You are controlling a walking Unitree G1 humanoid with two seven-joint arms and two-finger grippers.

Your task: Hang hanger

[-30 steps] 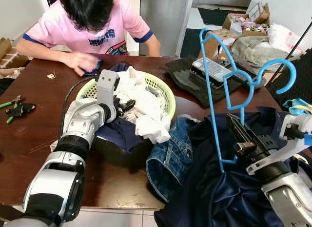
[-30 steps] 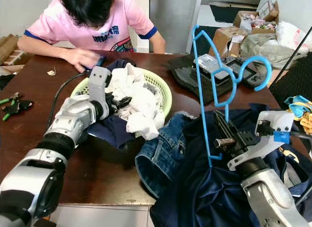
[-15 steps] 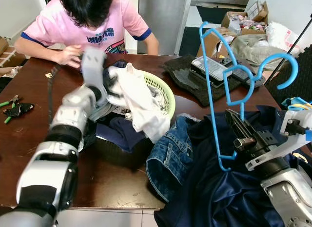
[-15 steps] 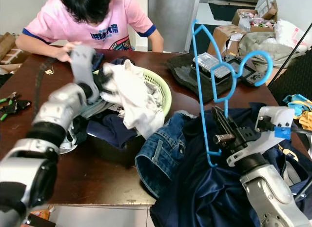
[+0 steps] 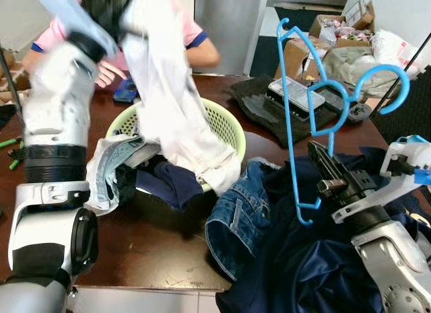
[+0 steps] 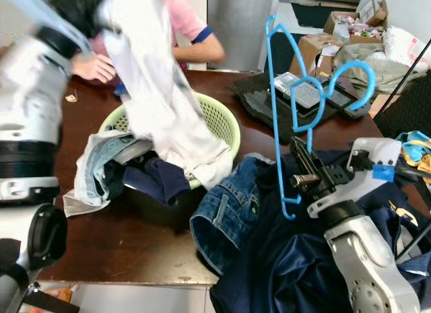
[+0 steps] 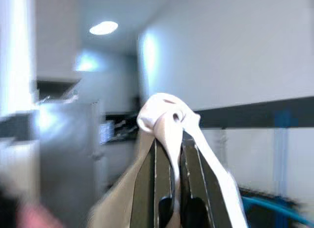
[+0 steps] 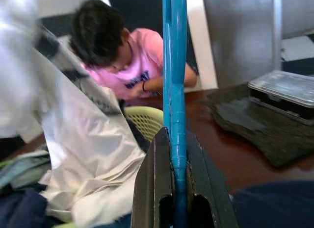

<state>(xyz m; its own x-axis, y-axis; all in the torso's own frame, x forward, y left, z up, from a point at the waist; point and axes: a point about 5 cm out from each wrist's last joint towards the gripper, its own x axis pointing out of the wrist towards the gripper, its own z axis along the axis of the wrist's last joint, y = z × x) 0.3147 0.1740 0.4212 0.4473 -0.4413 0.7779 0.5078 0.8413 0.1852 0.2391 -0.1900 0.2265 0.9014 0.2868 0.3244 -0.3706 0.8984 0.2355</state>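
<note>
Right gripper (image 5: 324, 170): jaws pinching the blue hanger (image 5: 306, 114) near its hook, hanger upright above the dark blue garment (image 5: 303, 259) at the table (image 5: 161, 239) edge. Left gripper (image 7: 169, 154): raised high, jaws pinching a white garment (image 5: 172, 118) that trails down into the green basket (image 5: 225, 124). Jeans (image 5: 236, 215) beside basket. Person in pink shirt (image 6: 182, 17) at far side.

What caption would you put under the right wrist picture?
Right gripper clamps the blue hanger upright, facing a white garment and a person in pink.
</note>
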